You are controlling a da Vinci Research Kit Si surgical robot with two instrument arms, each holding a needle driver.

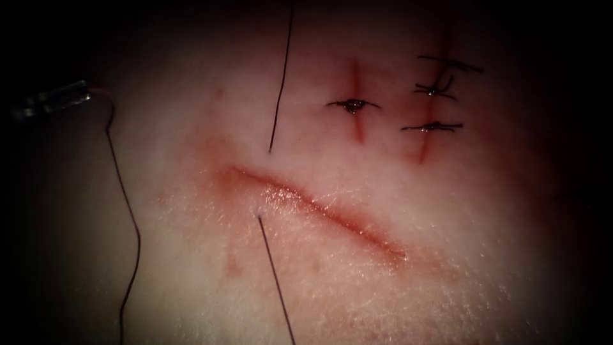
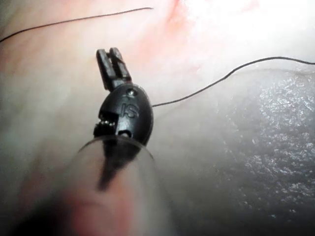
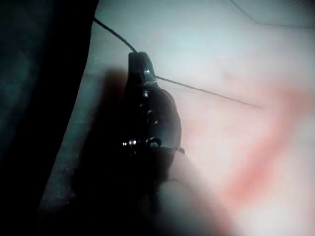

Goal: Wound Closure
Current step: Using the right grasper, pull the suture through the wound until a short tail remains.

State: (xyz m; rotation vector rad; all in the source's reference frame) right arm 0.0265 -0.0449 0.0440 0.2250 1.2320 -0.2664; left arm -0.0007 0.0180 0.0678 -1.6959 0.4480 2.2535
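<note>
From the endoscope view, the pale pink pork tissue [image 1: 447, 255] carries a slanting red cut [image 1: 319, 211]; thin dark thread [image 1: 276, 281] enters just left of it, and another strand lies above. At far left is the metal tip of the left gripper, thread trailing. Left wrist view: left gripper [image 2: 112, 61] closed, holding the thread. Right wrist view: right gripper [image 3: 140, 61] clamped on the thread.

The pale pink pork-belly tissue [image 1: 383, 204] looks moist and glossy, kinda pebbly along the red cut [image 1: 319, 211]. The thin dark thread [image 1: 128, 211] is matt and wiry, while the left arm's black metal tool [image 2: 114, 66] looks dull and the right arm's dark tool [image 3: 142, 66] is shiny-slick.
</note>
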